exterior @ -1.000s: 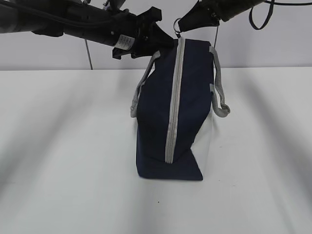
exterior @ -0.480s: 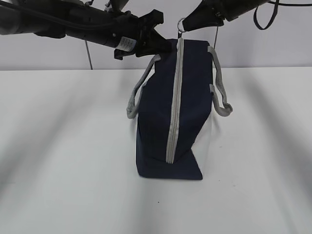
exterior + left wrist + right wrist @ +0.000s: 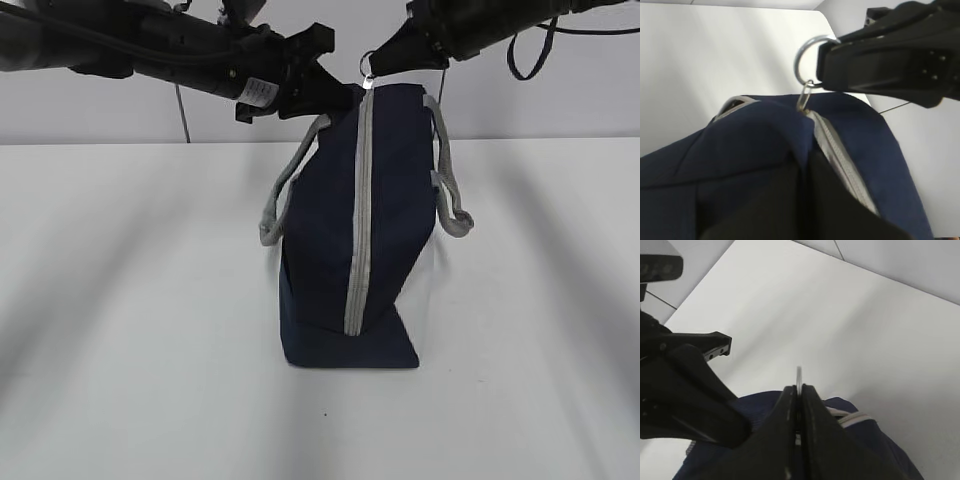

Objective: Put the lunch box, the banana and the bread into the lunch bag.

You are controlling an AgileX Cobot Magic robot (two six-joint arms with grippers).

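Left gripper point(image 3: 335, 92) clenched on the top left edge of the bag point(image 3: 350, 230), bag upright mid-table point(image 3: 150, 300), grey zipper point(image 3: 358, 220) closed down its near side, right gripper point(image 3: 385, 57) pinching the ring pull point(image 3: 807, 60) above the bag's top.

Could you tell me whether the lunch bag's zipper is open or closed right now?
Closed: on the lunch bag, the grey zipper runs unbroken from base to top, where the right gripper pinches its ring pull.

Navy lunch bag point(image 3: 330, 230), grey zipper point(image 3: 358, 230), grey handles point(image 3: 450, 190).
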